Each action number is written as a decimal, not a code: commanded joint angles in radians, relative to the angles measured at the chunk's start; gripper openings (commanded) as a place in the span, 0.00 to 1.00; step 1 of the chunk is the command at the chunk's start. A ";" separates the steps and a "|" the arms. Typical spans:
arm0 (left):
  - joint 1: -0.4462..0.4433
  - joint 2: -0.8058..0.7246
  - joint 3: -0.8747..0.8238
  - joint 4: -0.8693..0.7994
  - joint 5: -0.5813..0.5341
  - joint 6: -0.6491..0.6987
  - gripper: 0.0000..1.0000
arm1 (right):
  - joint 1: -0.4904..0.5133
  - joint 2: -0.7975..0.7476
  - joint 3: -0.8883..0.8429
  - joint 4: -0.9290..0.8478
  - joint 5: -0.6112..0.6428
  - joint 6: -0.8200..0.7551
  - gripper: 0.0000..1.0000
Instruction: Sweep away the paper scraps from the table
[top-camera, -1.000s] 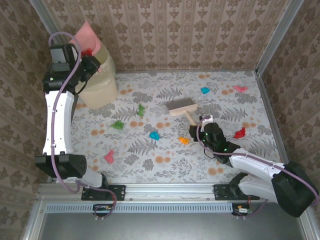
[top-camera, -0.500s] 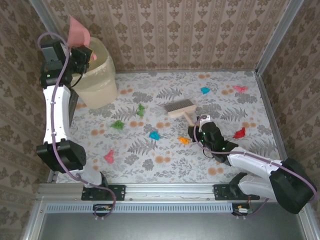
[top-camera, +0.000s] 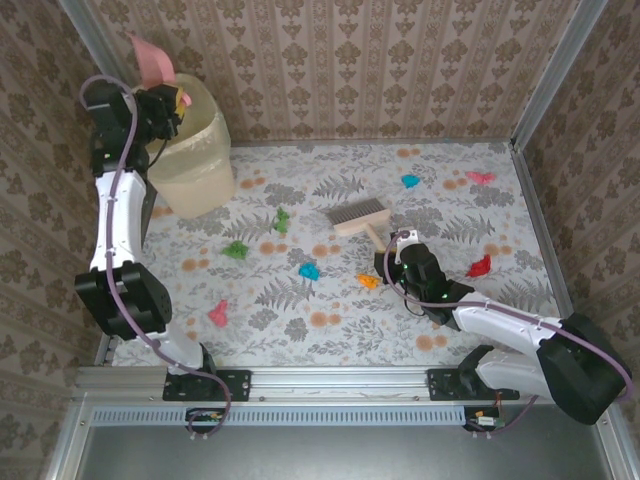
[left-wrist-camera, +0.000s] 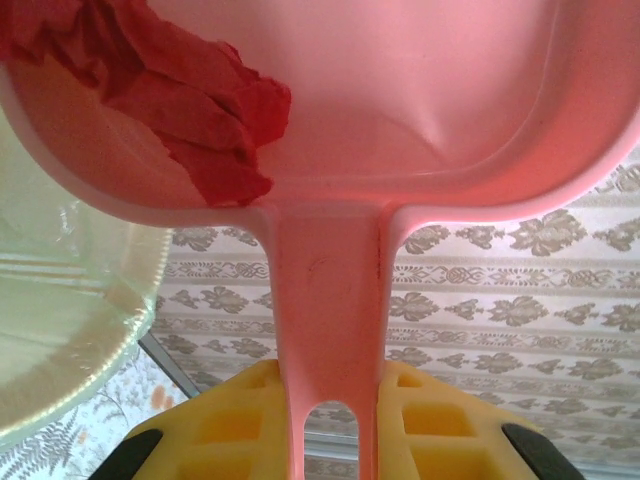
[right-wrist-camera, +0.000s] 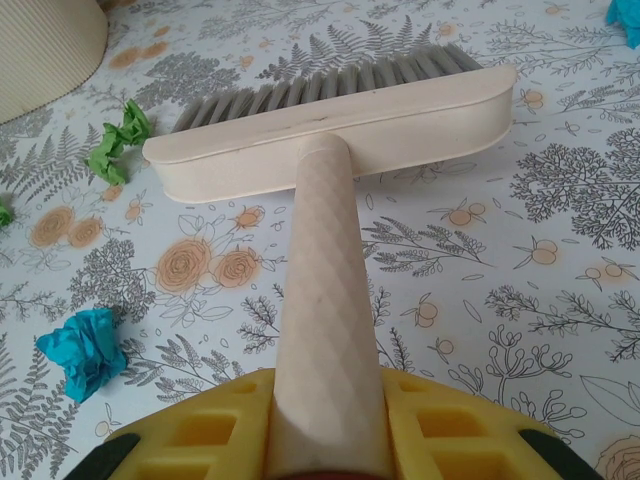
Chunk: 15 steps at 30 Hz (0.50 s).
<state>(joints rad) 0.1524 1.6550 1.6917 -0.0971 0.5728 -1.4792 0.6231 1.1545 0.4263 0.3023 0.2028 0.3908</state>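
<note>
Paper scraps (top-camera: 309, 270): light, crumpled, probably skittish; best swept, not pinched. Right gripper (right-wrist-camera: 325, 435) clamped on brush (right-wrist-camera: 330, 140), left gripper (left-wrist-camera: 330, 425) clamped on dustpan (left-wrist-camera: 420, 90).

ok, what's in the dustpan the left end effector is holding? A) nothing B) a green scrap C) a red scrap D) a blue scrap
C: the left wrist view shows a crumpled red scrap lying in the pink dustpan gripped by the left end effector.
</note>
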 joint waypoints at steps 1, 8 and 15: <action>0.007 0.016 -0.046 0.199 0.007 -0.143 0.00 | 0.007 0.003 0.042 0.006 0.028 -0.023 0.00; 0.003 0.032 -0.125 0.360 -0.018 -0.249 0.00 | 0.012 0.005 0.044 0.006 0.030 -0.028 0.00; -0.002 0.032 -0.159 0.424 -0.017 -0.282 0.00 | 0.017 0.008 0.048 0.004 0.036 -0.033 0.00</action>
<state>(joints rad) 0.1520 1.6890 1.5375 0.2180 0.5575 -1.7241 0.6312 1.1587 0.4316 0.2939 0.2073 0.3843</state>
